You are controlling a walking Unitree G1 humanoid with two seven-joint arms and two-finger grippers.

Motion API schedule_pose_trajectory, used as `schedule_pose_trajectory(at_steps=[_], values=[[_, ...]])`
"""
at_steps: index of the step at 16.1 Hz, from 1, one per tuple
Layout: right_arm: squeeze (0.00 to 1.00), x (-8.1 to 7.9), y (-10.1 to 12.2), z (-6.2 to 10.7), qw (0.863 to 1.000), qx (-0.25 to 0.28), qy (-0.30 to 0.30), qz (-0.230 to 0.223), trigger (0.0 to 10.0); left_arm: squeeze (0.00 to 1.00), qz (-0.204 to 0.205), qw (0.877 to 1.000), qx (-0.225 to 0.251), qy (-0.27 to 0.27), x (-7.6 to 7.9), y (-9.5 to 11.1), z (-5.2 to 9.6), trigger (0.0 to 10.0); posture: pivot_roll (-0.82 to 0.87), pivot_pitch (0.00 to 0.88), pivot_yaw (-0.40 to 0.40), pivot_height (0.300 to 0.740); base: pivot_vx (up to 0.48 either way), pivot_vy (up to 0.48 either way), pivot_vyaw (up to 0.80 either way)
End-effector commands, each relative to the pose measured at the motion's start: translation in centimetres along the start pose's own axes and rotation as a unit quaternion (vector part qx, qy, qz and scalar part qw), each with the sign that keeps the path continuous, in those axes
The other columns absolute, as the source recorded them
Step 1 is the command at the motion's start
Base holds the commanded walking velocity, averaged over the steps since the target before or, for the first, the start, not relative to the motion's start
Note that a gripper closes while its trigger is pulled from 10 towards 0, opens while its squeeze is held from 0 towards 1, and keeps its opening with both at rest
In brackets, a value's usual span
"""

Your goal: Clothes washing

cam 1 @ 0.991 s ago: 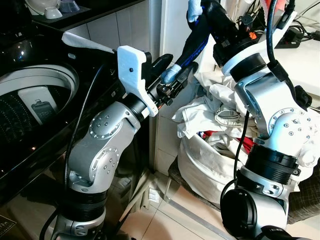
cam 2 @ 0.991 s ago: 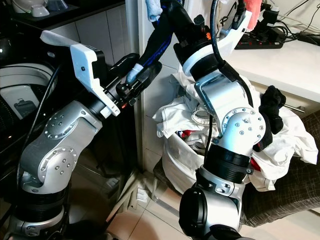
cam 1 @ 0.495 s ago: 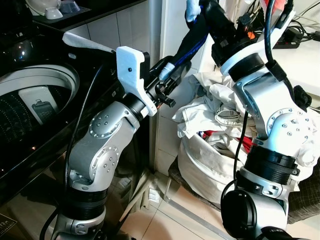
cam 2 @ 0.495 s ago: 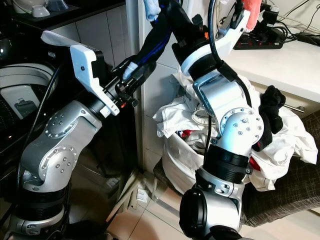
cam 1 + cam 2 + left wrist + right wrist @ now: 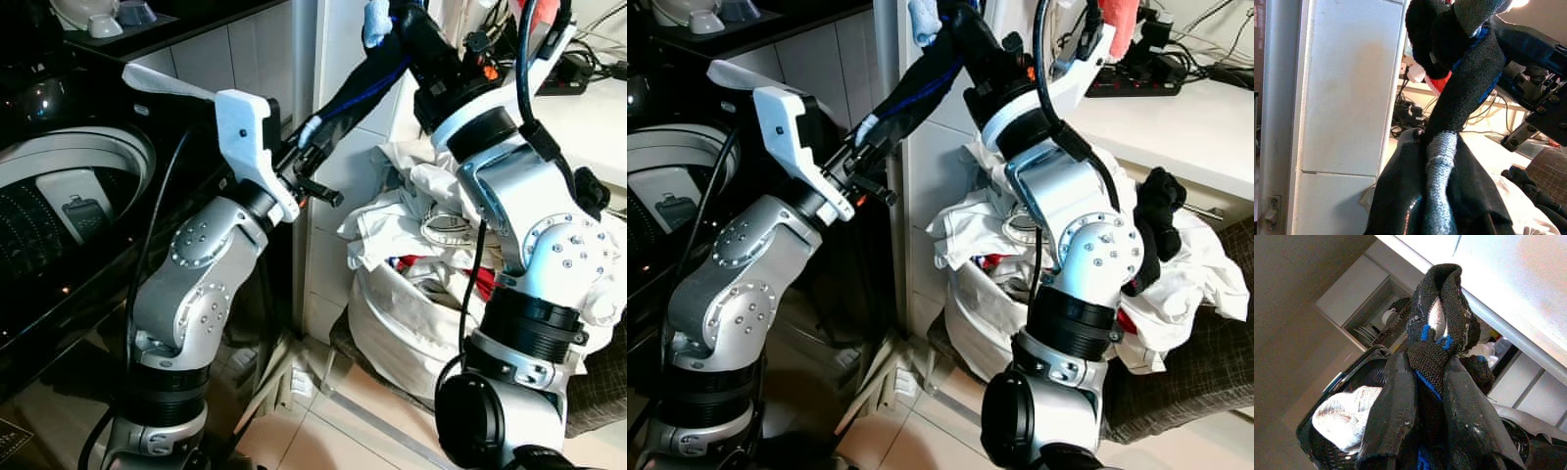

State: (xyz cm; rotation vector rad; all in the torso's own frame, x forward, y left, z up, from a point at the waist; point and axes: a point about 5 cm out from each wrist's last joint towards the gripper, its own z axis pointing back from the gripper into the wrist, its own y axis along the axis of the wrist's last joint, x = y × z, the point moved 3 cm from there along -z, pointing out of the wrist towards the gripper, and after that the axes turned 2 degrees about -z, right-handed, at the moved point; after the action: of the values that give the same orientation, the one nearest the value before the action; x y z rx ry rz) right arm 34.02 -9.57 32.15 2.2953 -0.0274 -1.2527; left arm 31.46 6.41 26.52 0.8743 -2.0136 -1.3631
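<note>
A black sock (image 5: pixel 359 86) with a blue stripe and pale grey ends is stretched between both grippers, above the gap between washer and basket. My left gripper (image 5: pixel 306 147) is shut on its lower pale end, near the washer's corner; the left wrist view has the grey end (image 5: pixel 1439 161) pinched between the fingers (image 5: pixel 1396 196). My right gripper (image 5: pixel 394 22) is shut on the sock's upper part, high up by the white pillar. In the right wrist view the sock (image 5: pixel 1439 298) bunches above the closed fingers (image 5: pixel 1398 401).
The top-loading washer (image 5: pixel 59 201) stands open at the left. A laundry basket (image 5: pixel 397 318) heaped with white clothes (image 5: pixel 407 211) sits at the right, with a black garment (image 5: pixel 1158 211) on the heap. A counter with a power strip (image 5: pixel 1136 83) is behind it. Tiled floor (image 5: pixel 328 431) lies below.
My left gripper has moved slightly left toward the washer with the sock's pale end, drawing the sock out longer. The right gripper has stayed high, nearly still.
</note>
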Motion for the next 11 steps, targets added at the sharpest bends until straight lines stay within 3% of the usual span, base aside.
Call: schedule_pose_trajectory(at_steps=[1,7,8,9,11], values=[[0.00,0.0,0.2,0.2,1.000,0.008,0.000,0.000,0.0,0.00,-0.008,1.000,0.006,0.005,-0.1,0.4,-0.2,0.0,-0.03,0.000,-0.028,0.740,0.000,0.000,0.00],[0.00,0.0,0.2,0.3,1.000,0.009,-0.003,0.001,0.0,0.00,-0.009,1.000,0.004,0.019,-0.7,0.3,-0.3,0.0,-0.03,0.000,-0.025,0.740,0.000,0.000,0.00],[0.53,0.0,0.1,0.3,1.000,0.008,-0.003,0.002,10.0,0.00,-0.017,0.999,0.006,0.046,-1.5,0.4,-0.4,0.0,-0.03,0.000,-0.024,0.740,0.000,0.000,0.00],[1.00,0.1,0.0,0.3,1.000,0.007,-0.003,0.004,10.0,0.00,-0.027,0.997,0.008,0.078,-2.6,0.5,-0.4,0.0,-0.03,0.000,-0.024,0.740,0.000,0.000,0.00],[1.00,0.3,0.0,0.5,1.000,0.006,-0.008,0.009,10.0,0.00,-0.037,0.993,0.007,0.109,-3.9,0.6,-0.3,0.0,-0.03,0.000,-0.026,0.740,0.000,0.000,0.00]])
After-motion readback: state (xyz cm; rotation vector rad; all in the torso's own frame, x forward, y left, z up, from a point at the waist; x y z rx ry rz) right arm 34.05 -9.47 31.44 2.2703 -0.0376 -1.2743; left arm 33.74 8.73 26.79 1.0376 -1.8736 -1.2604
